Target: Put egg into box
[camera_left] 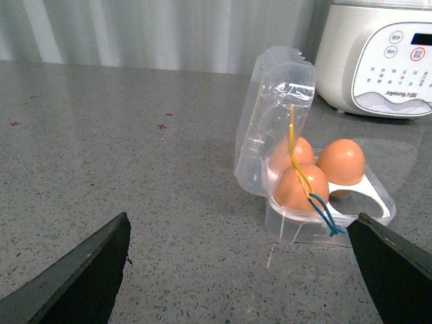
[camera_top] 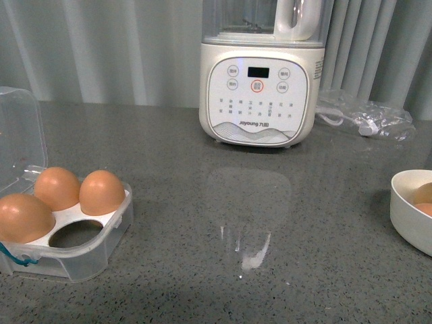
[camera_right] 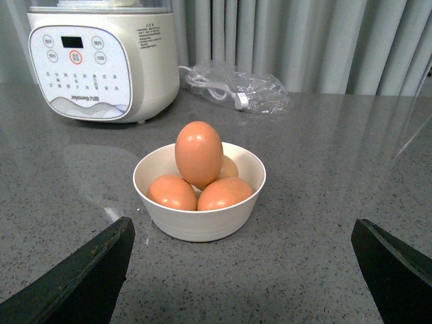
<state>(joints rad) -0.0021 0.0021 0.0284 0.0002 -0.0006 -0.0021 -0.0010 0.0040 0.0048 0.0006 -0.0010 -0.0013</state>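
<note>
Closest to us, the left jaws stand wide apart and hold nothing, their two dark fingers (camera_left: 88, 270) framing the box (camera_left: 297, 226) from either side without touching it. The right jaws gape just as wide and are just as empty, with the white bowl (camera_right: 196, 226) sitting between and beyond their fingers (camera_right: 391, 263). In the front view neither arm shows. There the box lies at the left edge of the grey speckled desk (camera_top: 223, 270), with its clear lid (camera_left: 277, 115) hinged up and standing open. Three brown eggs (camera_left: 341, 160) fill three holes of its white insert, and the fourth hole (camera_top: 75, 234), the near one toward the middle of the desk, is open. A teal and yellow string (camera_left: 317, 202) hangs at the front wall of the box. Well apart from it, at the right edge of the desk, stands the bowl. The egg (camera_right: 198, 154) sits upright on top of the pile inside, resting on two orange-brown eggs (camera_right: 173, 192) in front and a paler one (camera_right: 229, 167) behind. Further back, between box and bowl, stands a cream Joyoung appliance (camera_top: 260, 88) with a touch panel on its front. To its right lies a crumpled clear bag (camera_top: 364, 118) with a white cable inside. A pale pleated curtain (camera_top: 101, 47) closes off the back.
</note>
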